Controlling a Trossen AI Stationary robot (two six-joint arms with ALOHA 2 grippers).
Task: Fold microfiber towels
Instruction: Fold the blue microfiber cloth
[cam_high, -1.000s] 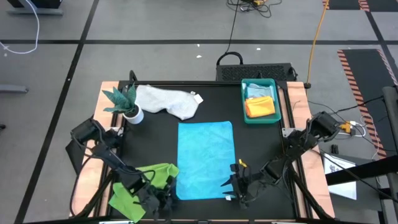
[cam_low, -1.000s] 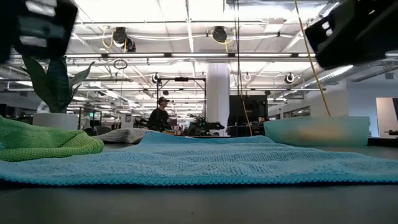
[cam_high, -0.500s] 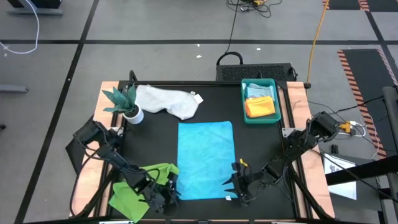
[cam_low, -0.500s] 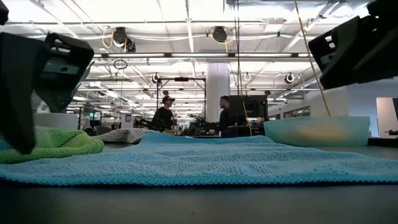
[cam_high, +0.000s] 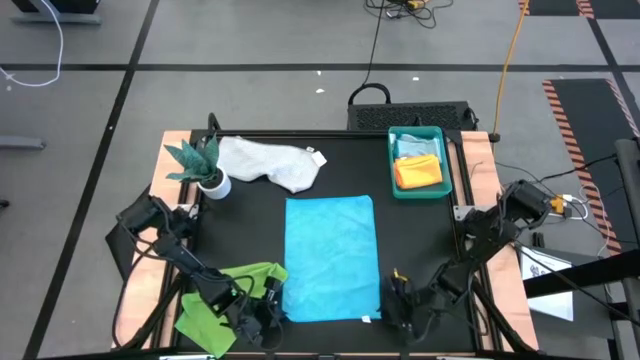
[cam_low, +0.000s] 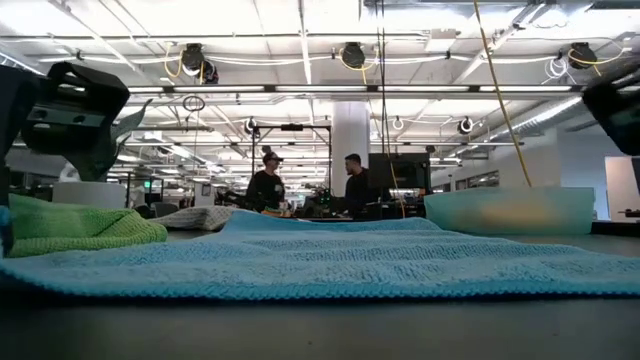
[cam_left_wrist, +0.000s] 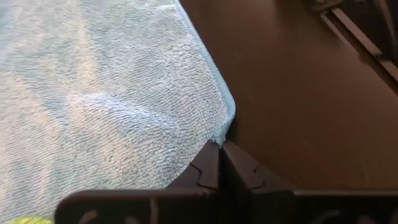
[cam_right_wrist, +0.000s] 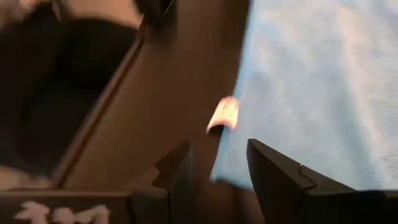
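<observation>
On the black desk (cam_high: 420, 240), turquoise-blue towel (cam_high: 331, 258) lies flat at centre. Left tool (cam_left_wrist: 221, 163) at its near left corner, fingers pressed together on the corner edge. Right tool (cam_right_wrist: 217, 165) near the near right corner, fingers apart, gripping nothing. Lime green towel (cam_high: 232, 293) crumpled at left; white-grey towel (cam_high: 268, 162) bunched at the far side.

The table (cam_high: 420, 215) has a black top with a pale wooden edge and stands on a grey floor (cam_high: 250, 100) crossed by dark lines, with a yellow cable (cam_high: 512, 40) and a red-striped mat (cam_high: 585, 120) to one side. Beyond it lies a large open room with a white ceiling (cam_low: 300, 30) of bright light strips, pipes and hanging cables, and a white pillar (cam_low: 350, 130). Two people (cam_low: 305, 188) stand far back among desks and screens.
</observation>
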